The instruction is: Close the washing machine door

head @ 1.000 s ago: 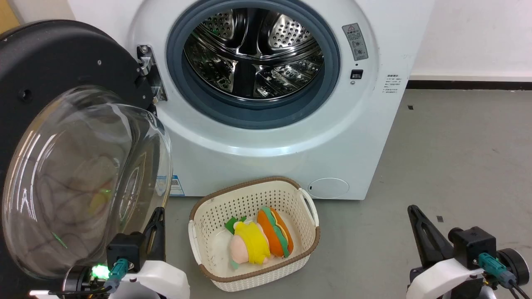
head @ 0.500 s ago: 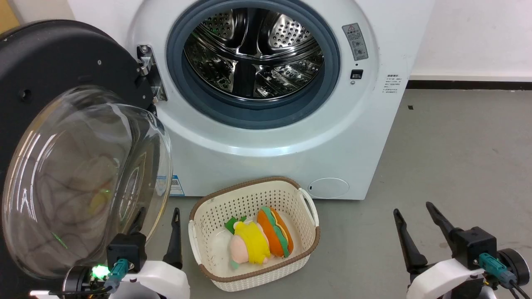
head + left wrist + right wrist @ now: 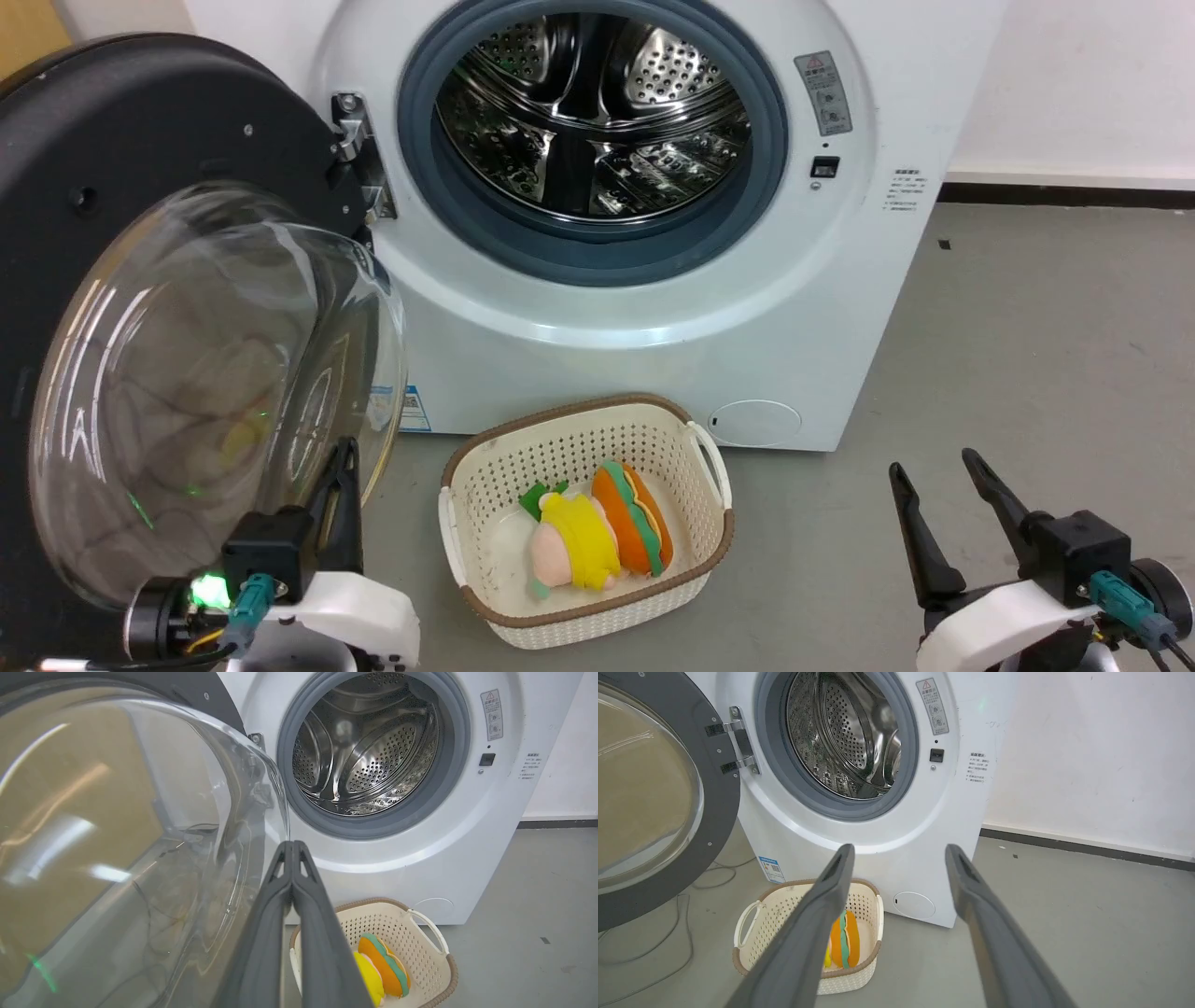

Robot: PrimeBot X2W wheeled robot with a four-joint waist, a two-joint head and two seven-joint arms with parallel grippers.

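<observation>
Door position: You have the washing machine door (image 3: 140, 121) standing wide open at the left of the opening. Its black rim faces you, and its clear glass bowl (image 3: 215, 392) bulges toward the head camera.
Hinge: The door hangs from a metal hinge (image 3: 359, 159) at the left edge of the opening.
Machine: The washing machine (image 3: 653, 317) stands on the grey floor (image 3: 1027, 355). Its steel drum (image 3: 597, 112) is exposed inside the grey gasket (image 3: 597, 257).
Left gripper: Your left gripper (image 3: 347, 459) has its fingers pressed together with nothing between them. It sits low, just beside the lower right edge of the glass bowl. You cannot tell from these views whether it touches the glass.
Right gripper: Your right gripper (image 3: 934, 465) has its fingers spread apart and empty. It is over the floor to the right of the basket, well apart from the door.
Basket: A cream perforated basket (image 3: 588, 411) sits on the floor just in front of the machine, between your two grippers.
Basket contents: A yellow and pink plush toy (image 3: 574, 551) and an orange plush toy (image 3: 635, 527) lie side by side, touching.
Sticker: A small blue sticker (image 3: 411, 411) sits low on the machine front, beside the bowl's edge.
</observation>
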